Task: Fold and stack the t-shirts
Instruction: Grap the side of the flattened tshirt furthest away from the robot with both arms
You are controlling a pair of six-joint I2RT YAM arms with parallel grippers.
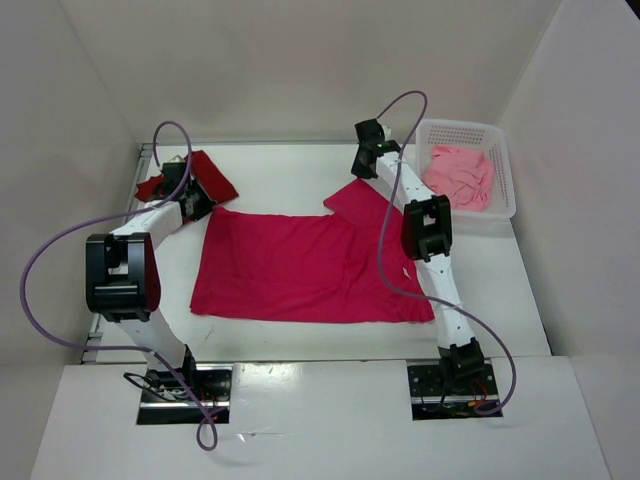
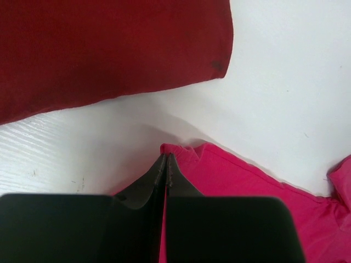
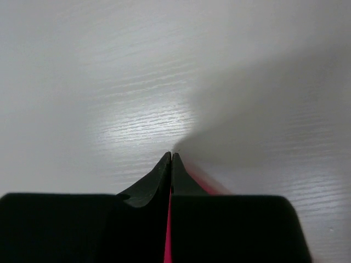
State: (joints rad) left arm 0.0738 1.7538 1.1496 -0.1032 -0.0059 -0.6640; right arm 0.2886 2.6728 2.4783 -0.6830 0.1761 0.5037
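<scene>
Crimson t-shirt (image 1: 300,270) lies spread flat mid-desk (image 1: 300,340), hem to the L, a side edge twd the arm bases. At its far L corner, L pincer (image 2: 166,160) is clamped tight on the cloth edge. At the far R sleeve, R pincer (image 3: 171,158) is pinched together w/ a sliver of crimson btwn the tips. Further back L: dark red t-shirt (image 1: 215,182), bunched, apart from the crimson one. Far R corner: white basket (image 1: 505,190) w/ salmon pink t-shirt (image 1: 460,175) crumpled inside.
</scene>
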